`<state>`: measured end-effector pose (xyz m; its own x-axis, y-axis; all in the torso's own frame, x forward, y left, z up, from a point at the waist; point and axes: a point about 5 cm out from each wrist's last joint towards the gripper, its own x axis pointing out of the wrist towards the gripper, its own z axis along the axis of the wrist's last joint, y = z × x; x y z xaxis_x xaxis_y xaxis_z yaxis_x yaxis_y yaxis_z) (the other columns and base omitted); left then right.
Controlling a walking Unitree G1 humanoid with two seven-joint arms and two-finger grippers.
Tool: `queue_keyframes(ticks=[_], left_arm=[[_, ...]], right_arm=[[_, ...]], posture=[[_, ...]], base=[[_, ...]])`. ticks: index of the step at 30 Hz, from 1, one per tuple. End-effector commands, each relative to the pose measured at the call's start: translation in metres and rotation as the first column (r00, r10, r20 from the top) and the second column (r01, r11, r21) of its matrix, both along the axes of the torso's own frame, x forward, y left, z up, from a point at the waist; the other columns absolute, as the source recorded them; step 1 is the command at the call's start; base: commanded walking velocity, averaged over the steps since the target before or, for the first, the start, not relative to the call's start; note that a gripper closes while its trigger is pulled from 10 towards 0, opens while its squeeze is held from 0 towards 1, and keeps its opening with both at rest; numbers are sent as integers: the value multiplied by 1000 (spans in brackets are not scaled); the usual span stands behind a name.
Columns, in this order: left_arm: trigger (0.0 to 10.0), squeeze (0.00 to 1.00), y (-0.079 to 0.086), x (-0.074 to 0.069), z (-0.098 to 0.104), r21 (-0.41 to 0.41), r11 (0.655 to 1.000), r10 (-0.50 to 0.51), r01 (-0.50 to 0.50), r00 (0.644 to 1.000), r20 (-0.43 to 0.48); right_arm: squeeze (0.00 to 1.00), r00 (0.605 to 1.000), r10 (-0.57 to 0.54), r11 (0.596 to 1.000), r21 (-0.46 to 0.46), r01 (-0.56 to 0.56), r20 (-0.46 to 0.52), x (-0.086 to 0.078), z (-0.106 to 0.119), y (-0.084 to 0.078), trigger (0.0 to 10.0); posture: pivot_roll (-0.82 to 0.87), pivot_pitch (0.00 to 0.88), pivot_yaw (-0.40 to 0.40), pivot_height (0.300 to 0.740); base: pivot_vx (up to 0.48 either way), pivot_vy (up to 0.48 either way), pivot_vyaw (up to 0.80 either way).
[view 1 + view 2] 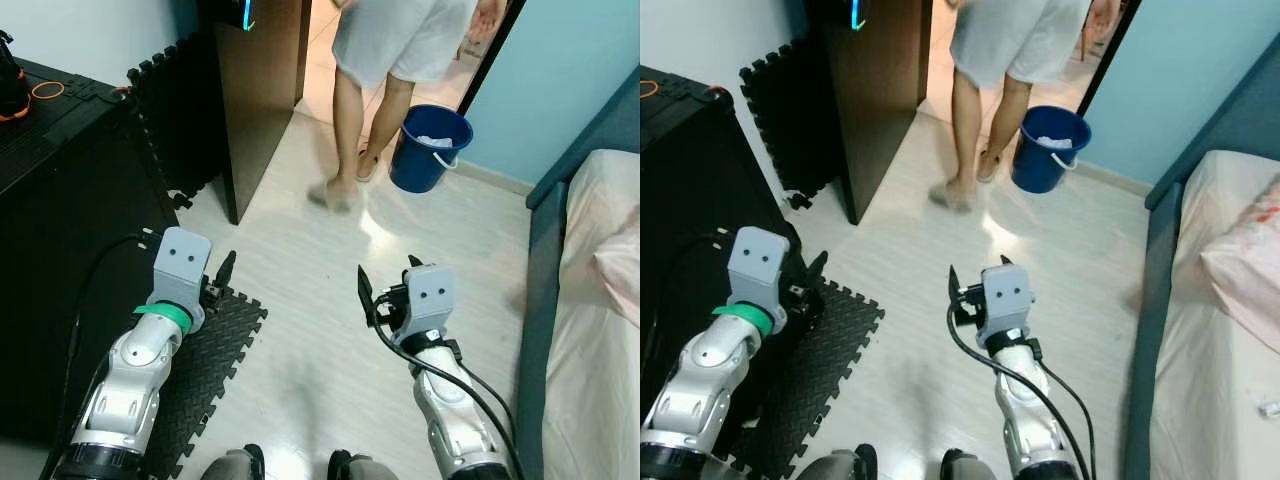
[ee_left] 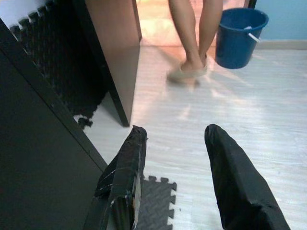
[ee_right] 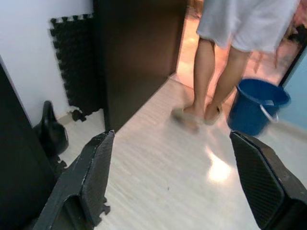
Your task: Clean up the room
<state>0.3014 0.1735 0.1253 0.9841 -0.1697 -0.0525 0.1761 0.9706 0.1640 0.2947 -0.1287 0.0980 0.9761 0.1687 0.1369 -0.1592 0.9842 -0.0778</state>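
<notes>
bucket (image 1: 430, 147): I see a blue pail with a white handle, standing upright on the pale floor by the doorway, just beside the person's feet and near the light-blue wall. Something white lies inside it.
foam mat on floor (image 1: 205, 370): black, interlocking-edged, flat on the floor against the dark cabinet, under my left arm.
foam mat at wall (image 1: 170, 110): a second black puzzle-edged piece, upright, leaning between the white wall and the brown door.
bed (image 1: 600, 330): on my right, pale pink sheet rumpled, pillow near the top, dark blue frame.
</notes>
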Motion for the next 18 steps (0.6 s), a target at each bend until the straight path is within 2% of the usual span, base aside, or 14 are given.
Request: queue_keyframes(ticks=[1, 8, 14, 18], left_arm=[[10000, 0, -5, 3, 5, -29, 1000, -6, 6, 1000, -6], [10000, 0, -10, 15, 16, -74, 997, 2, -2, 1000, -5], [10000, 0, -16, 17, 19, -84, 996, 0, 1, 1000, 6], [10000, 0, -19, 17, 20, -61, 998, 1, 1, 1000, 26]], right_arm=[[0, 997, -50, 998, 30, 52, -60, -4, -9, -10, 10000], [0, 996, -53, 998, 29, 55, -69, -5, -5, -14, 10000], [0, 997, -51, 998, 36, 54, -61, -1, -1, -14, 10000], [0, 998, -38, 998, 39, 40, -53, 3, 3, -11, 10000]], posture=[[-32, 137, 28, 740], [-34, 139, 26, 740], [-31, 139, 23, 740], [-27, 141, 18, 740]], base=[[0, 0, -800], [0, 0, -800], [0, 0, -800], [0, 0, -800]])
